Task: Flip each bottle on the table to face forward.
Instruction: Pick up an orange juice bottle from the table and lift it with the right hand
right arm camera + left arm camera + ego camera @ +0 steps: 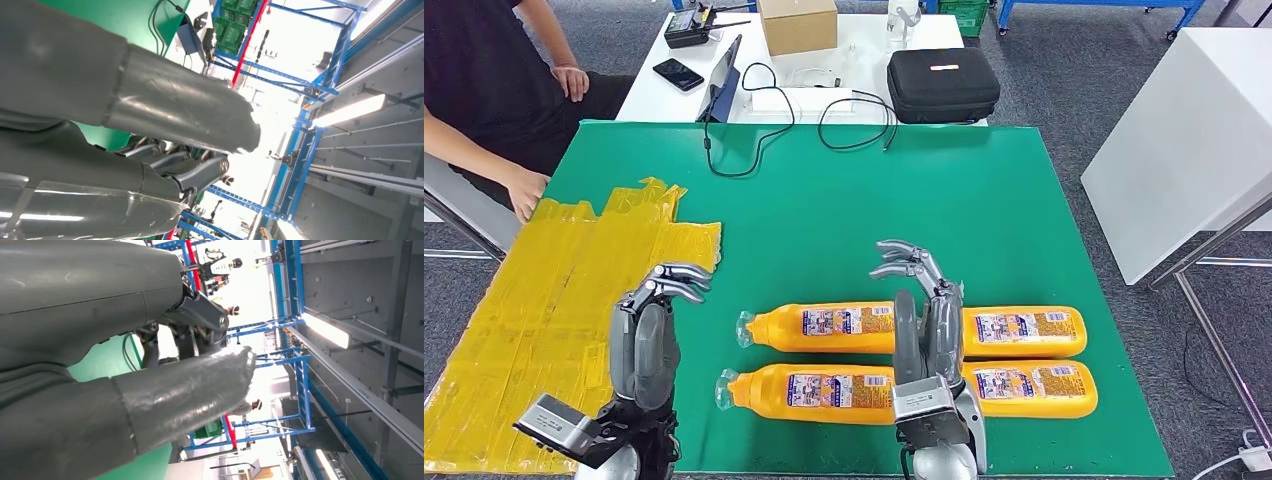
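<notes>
Head view: four orange bottles (914, 330) (904, 392) lying lower centre on green mat (824, 200), near its lower edge; right hand (924, 310) raised over them, fingers apart, empty; left hand (659, 330) lower left, fingers loosely curled, empty; open mat above. Risk judged: nudged bottle rolling off near edge. Wrist views: fingers spread, nothing held.

orange bottles: 4 (824, 327) (809, 391); cardboard box: 1 (797, 24); black case: 1 (942, 84); phone: 1 (677, 73); robot hands: 2 (664, 290) (919, 275)
</notes>
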Controlling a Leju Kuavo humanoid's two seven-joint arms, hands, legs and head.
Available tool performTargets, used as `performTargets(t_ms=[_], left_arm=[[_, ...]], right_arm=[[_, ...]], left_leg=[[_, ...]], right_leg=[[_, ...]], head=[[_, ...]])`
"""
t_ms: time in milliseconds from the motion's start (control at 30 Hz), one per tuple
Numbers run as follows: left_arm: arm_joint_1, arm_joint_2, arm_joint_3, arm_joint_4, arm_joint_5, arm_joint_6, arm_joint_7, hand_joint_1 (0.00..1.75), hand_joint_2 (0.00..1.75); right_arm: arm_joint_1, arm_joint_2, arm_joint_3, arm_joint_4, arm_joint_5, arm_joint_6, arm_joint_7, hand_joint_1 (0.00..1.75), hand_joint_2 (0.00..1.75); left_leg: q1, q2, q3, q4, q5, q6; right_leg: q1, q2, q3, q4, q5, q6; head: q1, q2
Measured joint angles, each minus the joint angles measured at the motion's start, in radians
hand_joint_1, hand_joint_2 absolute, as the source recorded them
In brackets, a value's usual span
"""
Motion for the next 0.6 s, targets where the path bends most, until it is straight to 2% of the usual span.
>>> performTargets(t_ms=[333, 467, 533, 567, 600], left_arm=[[0.000, 0.000, 0.000, 0.000, -0.004, 0.008, -0.005, 1.75, 0.00], [-0.012, 0.004, -0.005, 0.041, -0.006, 0.134, -0.068, 1.75, 0.00], [-0.024, 0.015, -0.023, 0.071, 0.019, 0.203, -0.080, 1.75, 0.00], [-0.029, 0.023, -0.034, 0.083, 0.028, 0.225, -0.081, 1.31, 0.00], [-0.033, 0.030, -0.046, 0.093, 0.035, 0.245, -0.083, 0.87, 0.00]], right_arm=[[0.000, 0.000, 0.000, 0.000, -0.015, 0.014, -0.009, 1.75, 0.00], [-0.005, -0.001, -0.014, 0.045, -0.205, 0.152, -0.158, 1.75, 0.00], [-0.007, -0.001, -0.029, 0.085, -0.243, 0.179, -0.218, 1.75, 0.00], [-0.007, -0.001, -0.034, 0.099, -0.244, 0.183, -0.230, 1.69, 0.00], [-0.007, -0.001, -0.040, 0.110, -0.241, 0.187, -0.237, 1.27, 0.00]], left_leg=[[0.000, 0.000, 0.000, 0.000, 0.000, 0.000], [0.000, 0.000, 0.000, 0.000, 0.000, 0.000], [0.000, 0.000, 0.000, 0.000, 0.000, 0.000], [0.000, 0.000, 0.000, 0.000, 0.000, 0.000], [0.000, 0.000, 0.000, 0.000, 0.000, 0.000]], right_leg=[[0.000, 0.000, 0.000, 0.000, 0.000, 0.000], [0.000, 0.000, 0.000, 0.000, 0.000, 0.000], [0.000, 0.000, 0.000, 0.000, 0.000, 0.000], [0.000, 0.000, 0.000, 0.000, 0.000, 0.000], [0.000, 0.000, 0.000, 0.000, 0.000, 0.000]], head=[[0.000, 0.000], [0.000, 0.000], [0.000, 0.000], [0.000, 0.000], [0.000, 0.000]])
